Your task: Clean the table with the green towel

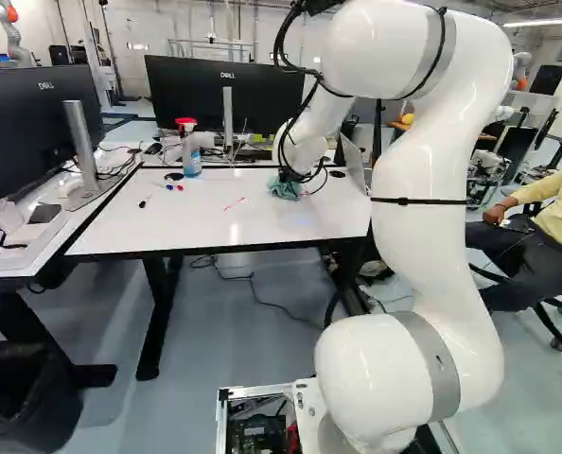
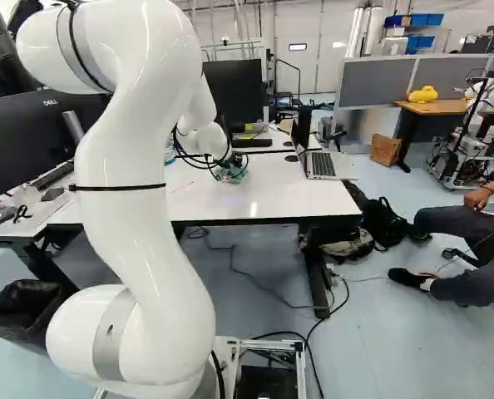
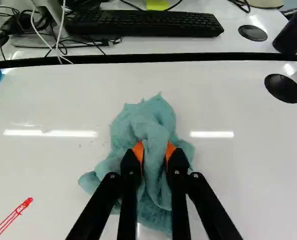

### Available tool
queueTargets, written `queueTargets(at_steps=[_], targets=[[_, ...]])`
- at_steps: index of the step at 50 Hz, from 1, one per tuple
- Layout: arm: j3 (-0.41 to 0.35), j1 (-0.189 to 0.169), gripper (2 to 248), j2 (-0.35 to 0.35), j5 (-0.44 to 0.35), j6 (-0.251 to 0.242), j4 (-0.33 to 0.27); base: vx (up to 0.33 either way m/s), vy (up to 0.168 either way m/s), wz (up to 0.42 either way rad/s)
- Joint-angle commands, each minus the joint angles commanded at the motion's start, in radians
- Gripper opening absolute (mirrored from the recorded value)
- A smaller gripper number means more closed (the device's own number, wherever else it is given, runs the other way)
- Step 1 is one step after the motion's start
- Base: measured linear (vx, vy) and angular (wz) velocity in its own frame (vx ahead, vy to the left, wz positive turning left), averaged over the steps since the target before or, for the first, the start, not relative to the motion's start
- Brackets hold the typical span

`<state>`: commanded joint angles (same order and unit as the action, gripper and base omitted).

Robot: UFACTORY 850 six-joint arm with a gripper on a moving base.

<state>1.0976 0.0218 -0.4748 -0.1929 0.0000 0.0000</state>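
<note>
Looking at a pretty busy white counter (image 1: 253, 232) here, tbh. Can spot a spray bottle (image 1: 190, 156) at the back, left of the claw (image 1: 288, 175) in the left base view, with a few pens (image 1: 174, 187) lying near it and some red line marks (image 1: 235, 203) between those and the towel (image 3: 156, 125). Also got an open laptop (image 2: 322, 165) over at the right end in the right base view, plus a black round disc (image 3: 283, 88) on the same surface. Past the seam, on the next surface back, there's-no-missing-it black keyboard (image 3: 143, 23) with cables near one end. As for the claw (image 3: 154, 150) in the wrist view: holding the green towel, fingers only narrowly apart, orange pads (image 3: 138, 151) pressed in from two sides on a bunched fold. Can see the rest of the cloth all crumpled, spread around the fingertips and lying on the white top. Can make out a small logo on the big monitor (image 1: 262, 99) at the back, and another on the monitor (image 1: 30, 123) at the left of the left base view.Looking at a pretty busy white counter (image 1: 253, 232) here, tbh. Can spot a spray bottle (image 1: 190, 156) at the back, left of the claw (image 1: 288, 175) in the left base view, with a few pens (image 1: 174, 187) lying near it and some red line marks (image 1: 235, 203) between those and the towel (image 3: 156, 125). Also got an open laptop (image 2: 322, 165) over at the right end in the right base view, plus a black round disc (image 3: 283, 88) on the same surface. Past the seam, a black keyboard (image 3: 143, 23) with cables near one end. As for the claw (image 3: 154, 150) in the wrist view: holding the green towel, fingers only narrowly apart, orange pads (image 3: 138, 151) pressed in from two sides on a bunched fold. Can see the rest of the cloth all crumpled around the fingertips, down on the white top. Can make out a small logo on the big monitor (image 1: 262, 99) at the back, and another on the side monitor (image 1: 30, 123) at the left of the left base view.
</note>
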Motion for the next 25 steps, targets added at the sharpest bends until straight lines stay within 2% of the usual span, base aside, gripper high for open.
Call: queueTargets(at_steps=[16,25], targets=[[-0.008,0.000,65,0.033,0.002,0.000,0.000,0.000,0.000,0.000],[-0.014,0.000,65,0.056,0.033,0.000,0.000,0.000,0.000,0.000]])
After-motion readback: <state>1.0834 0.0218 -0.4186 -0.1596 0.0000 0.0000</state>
